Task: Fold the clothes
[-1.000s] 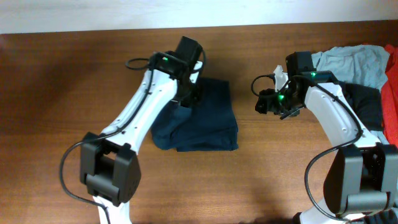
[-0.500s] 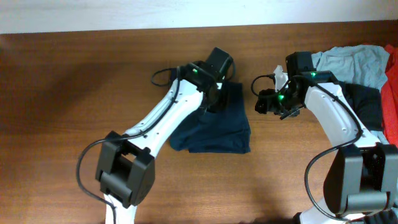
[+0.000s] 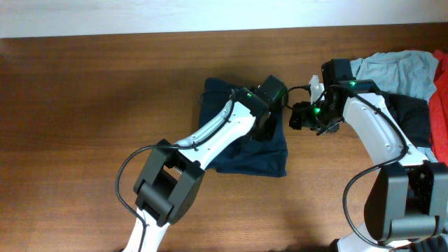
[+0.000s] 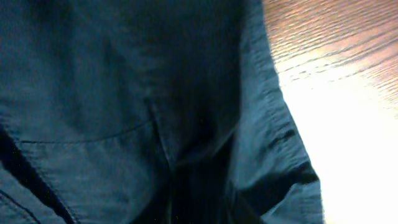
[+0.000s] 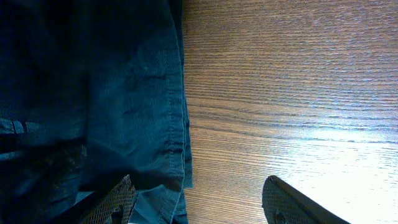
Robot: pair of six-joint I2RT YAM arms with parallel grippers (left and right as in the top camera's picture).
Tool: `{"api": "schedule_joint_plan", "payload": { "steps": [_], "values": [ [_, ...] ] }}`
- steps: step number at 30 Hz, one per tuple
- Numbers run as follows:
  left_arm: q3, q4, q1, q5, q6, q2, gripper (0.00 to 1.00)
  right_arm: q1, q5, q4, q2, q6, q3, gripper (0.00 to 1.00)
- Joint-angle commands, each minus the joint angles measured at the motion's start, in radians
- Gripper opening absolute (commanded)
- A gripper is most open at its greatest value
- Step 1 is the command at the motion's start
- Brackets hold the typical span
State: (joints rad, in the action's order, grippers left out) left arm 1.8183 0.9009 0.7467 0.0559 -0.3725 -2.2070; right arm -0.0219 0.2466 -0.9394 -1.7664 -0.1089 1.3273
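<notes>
The dark navy-blue shorts (image 3: 257, 157) lie folded on the wooden table, centre right in the overhead view. My left gripper (image 3: 263, 127) is pressed down on their right part, and the cloth bunches into its jaws. The left wrist view is filled with navy cloth (image 4: 124, 93), with seams and a hem, and the fingers are lost in the dark at the bottom (image 4: 199, 211). My right gripper (image 3: 301, 116) hovers at the shorts' right edge. It is open (image 5: 199, 208), one finger over the hem of the shorts (image 5: 93, 93) and the other over bare wood.
A pale light-blue shirt (image 3: 399, 70), a black garment (image 3: 413, 115) and a red cloth (image 3: 439, 105) are piled at the table's right edge, behind the right arm. Bare brown table (image 3: 84, 105) lies to the left and front.
My left gripper has swung right across the table, and the shorts have slid right with it, up against the right gripper. The right arm has stayed in place.
</notes>
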Motion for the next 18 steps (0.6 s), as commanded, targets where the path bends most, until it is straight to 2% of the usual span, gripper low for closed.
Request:
{"api": "schedule_joint_plan", "payload": {
  "steps": [1,4,8,11,16,17,18],
  "values": [
    [0.014,-0.003,0.01,0.011,-0.009,0.003,0.34,0.005,-0.023,-0.003,0.009,-0.005,-0.001,0.72],
    [0.032,0.006,0.009,0.01,-0.008,0.005,0.5,0.005,-0.023,-0.003,0.009,-0.005,-0.001,0.72],
    [0.135,0.099,-0.028,0.006,0.003,0.008,0.52,0.005,-0.023,-0.004,0.009,-0.005,-0.001,0.72],
    [0.271,0.195,-0.1,0.008,0.003,0.008,0.6,0.005,-0.023,-0.004,0.009,-0.005,-0.001,0.72],
    [0.363,0.256,-0.19,-0.011,0.026,0.008,0.61,0.003,0.04,0.005,0.009,0.023,-0.001,0.71],
    [0.363,0.268,-0.205,-0.027,0.026,0.008,0.59,0.003,0.101,0.012,0.009,0.068,-0.001,0.7],
    [0.359,0.285,-0.229,-0.039,0.026,0.007,0.49,0.002,0.203,0.021,0.009,0.138,-0.001,0.62]
  ]
}}
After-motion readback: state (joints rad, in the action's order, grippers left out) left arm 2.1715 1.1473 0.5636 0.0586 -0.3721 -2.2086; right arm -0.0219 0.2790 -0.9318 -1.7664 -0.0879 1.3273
